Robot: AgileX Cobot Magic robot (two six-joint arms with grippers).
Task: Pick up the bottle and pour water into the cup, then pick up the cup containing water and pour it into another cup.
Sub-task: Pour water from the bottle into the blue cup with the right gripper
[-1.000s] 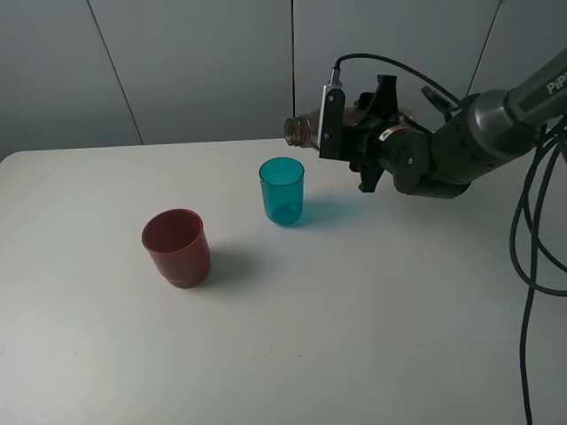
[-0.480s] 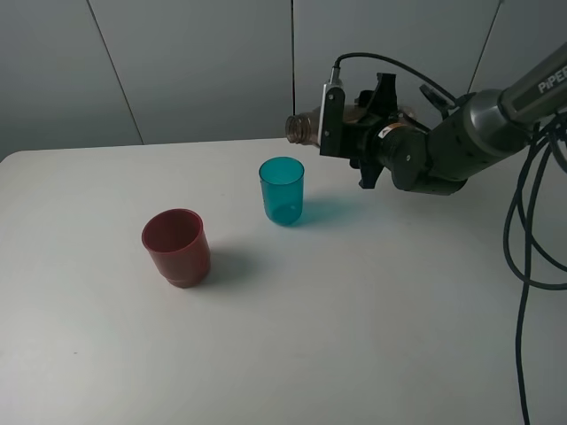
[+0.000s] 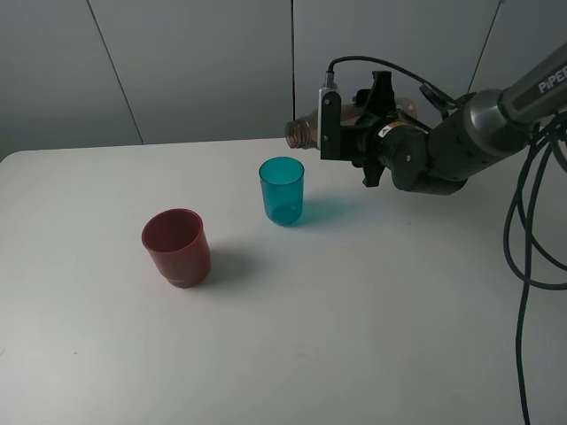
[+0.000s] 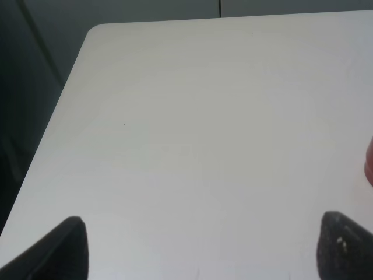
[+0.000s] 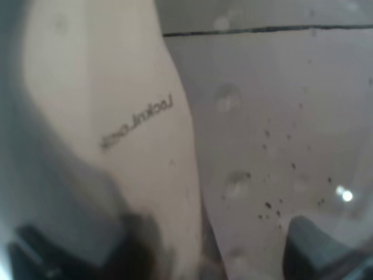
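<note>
The right pincer (image 3: 354,119) grips the bottle (image 3: 302,132) sideways, its mouth above the teal cup (image 3: 282,190) near the counter's (image 3: 372,310) far edge. The red cup (image 3: 175,247) stands toward the left edge; the left pincer (image 4: 204,254) gapes wide.

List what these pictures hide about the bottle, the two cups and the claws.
Bottle body and water level: exterior high, covered by the right claw; right wrist, too close, blurred.
Teal cup contents: exterior high, too small to tell.
Red cup: left wrist, cut off by the edge, only a sliver.
Left claw: left wrist, only two tips show; absent from exterior high.
</note>
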